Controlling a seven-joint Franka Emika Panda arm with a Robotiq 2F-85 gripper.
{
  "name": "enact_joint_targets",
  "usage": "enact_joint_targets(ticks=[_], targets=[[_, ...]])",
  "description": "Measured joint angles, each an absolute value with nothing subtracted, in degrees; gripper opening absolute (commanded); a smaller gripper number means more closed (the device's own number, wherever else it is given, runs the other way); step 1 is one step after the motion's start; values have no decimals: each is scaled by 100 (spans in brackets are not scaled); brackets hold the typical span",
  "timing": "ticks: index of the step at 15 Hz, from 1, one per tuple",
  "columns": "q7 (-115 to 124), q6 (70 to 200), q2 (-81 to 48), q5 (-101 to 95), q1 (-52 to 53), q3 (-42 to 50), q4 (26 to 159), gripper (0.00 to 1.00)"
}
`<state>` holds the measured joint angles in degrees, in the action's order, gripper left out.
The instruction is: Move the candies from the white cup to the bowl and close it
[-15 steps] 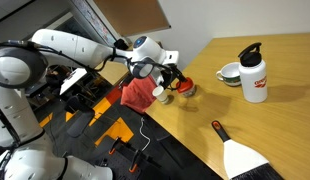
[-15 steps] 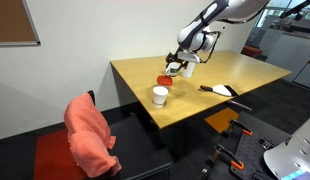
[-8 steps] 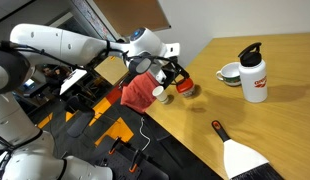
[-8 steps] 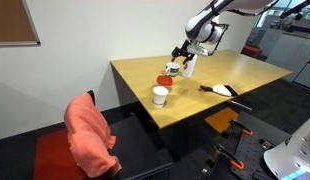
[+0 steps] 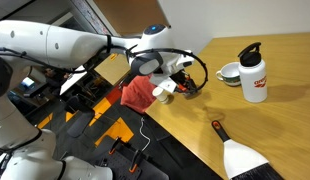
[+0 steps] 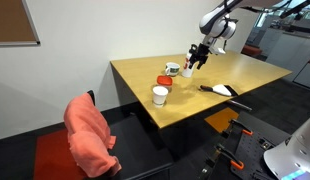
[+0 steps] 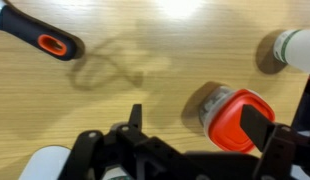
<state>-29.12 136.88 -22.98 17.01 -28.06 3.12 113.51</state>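
Observation:
The small bowl (image 7: 233, 117) stands on the wooden table with a red lid on top; it also shows in an exterior view (image 6: 163, 80). The white cup (image 6: 160, 95) stands near the table's front edge, apart from the bowl, and shows in the other views (image 5: 162, 91) (image 7: 296, 46). My gripper (image 7: 195, 125) hovers above the table, open and empty, with the lidded bowl below near its right finger (image 7: 258, 126). In both exterior views the gripper (image 6: 200, 56) (image 5: 181, 80) is raised off the table. The candies are not visible.
A brush with a black-and-orange handle (image 7: 40, 35) lies on the table (image 6: 220, 90) (image 5: 235, 150). A white mug with a green band (image 5: 229, 73) and a tall white bottle with a black cap (image 5: 254, 73) stand further along. A red cloth (image 6: 88, 135) hangs on a chair.
My gripper has moved sideways away from the red-lidded bowl over the table. The bowl and cup stay in place.

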Motion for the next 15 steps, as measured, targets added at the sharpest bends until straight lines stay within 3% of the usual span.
enact_joint_targets(ticks=[5, 12, 15], targets=[[-3476, 13631, -2304, 257, -2791, 941, 11345, 100], [-3545, 13666, -2339, -92, -2720, 1031, 11346, 100], [-3206, 14058, -2418, -1120, -2469, 1366, 11396, 100]])
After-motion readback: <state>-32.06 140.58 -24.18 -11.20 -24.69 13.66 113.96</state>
